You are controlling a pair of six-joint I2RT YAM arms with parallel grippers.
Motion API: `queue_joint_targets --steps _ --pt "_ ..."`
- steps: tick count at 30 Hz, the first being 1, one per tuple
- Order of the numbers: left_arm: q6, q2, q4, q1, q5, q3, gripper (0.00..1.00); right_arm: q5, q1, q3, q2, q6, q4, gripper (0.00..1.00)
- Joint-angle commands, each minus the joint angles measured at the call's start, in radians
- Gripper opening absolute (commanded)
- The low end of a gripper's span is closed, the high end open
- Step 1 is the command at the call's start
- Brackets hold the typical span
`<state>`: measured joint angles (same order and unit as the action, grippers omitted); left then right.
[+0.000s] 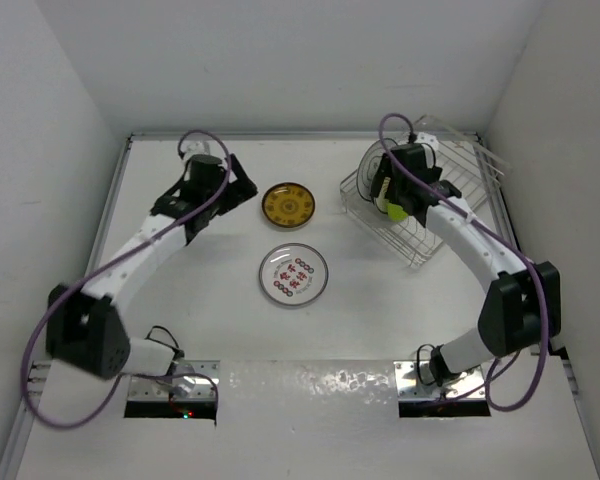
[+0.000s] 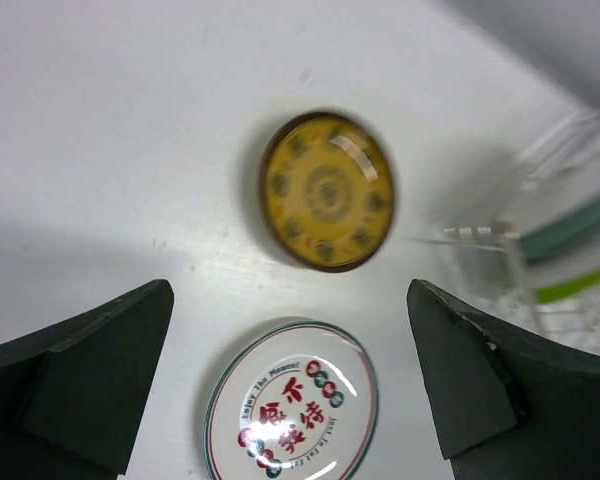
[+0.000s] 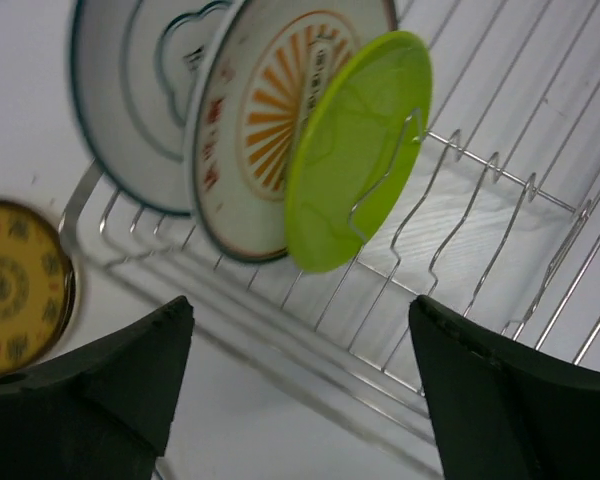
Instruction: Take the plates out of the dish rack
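The right hand (image 3: 300, 305) is open, its two dark fingers spread wide with nothing between them. It hovers just in front of the dish rack (image 3: 480, 200), well above the rack's lower wires. Three plates stand on edge in the rack, packed together at its left end. A lime green plate (image 3: 358, 150) is closest to the rest of the tines. Close behind it is a white plate with an orange sunburst (image 3: 250, 130), then a white plate with a dark blue-green rim (image 3: 130, 90).

The left hand (image 2: 288, 290) is open too and holds nothing. It hangs above the bench (image 2: 100, 120), well to the left of the rack. Two more plates lie flat on the bench, left of the rack and apart from each other. A brown-yellow plate (image 2: 327, 190) lies near the rack's left side. A white plate with red characters (image 2: 292, 410) lies left of the rack's near corner.
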<state>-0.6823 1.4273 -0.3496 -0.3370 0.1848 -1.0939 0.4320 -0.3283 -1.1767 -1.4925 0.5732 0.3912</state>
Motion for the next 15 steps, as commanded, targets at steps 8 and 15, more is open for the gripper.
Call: queue_joint_targets --steps 8,15 --pt "0.346 -0.493 -0.222 -0.002 -0.030 0.147 1.00 -0.027 0.124 -0.044 -0.129 0.151 -0.247 0.59" --pt "0.357 -0.606 -0.155 0.000 -0.007 0.272 1.00 0.057 0.126 -0.107 -0.232 0.177 -0.173 0.42"
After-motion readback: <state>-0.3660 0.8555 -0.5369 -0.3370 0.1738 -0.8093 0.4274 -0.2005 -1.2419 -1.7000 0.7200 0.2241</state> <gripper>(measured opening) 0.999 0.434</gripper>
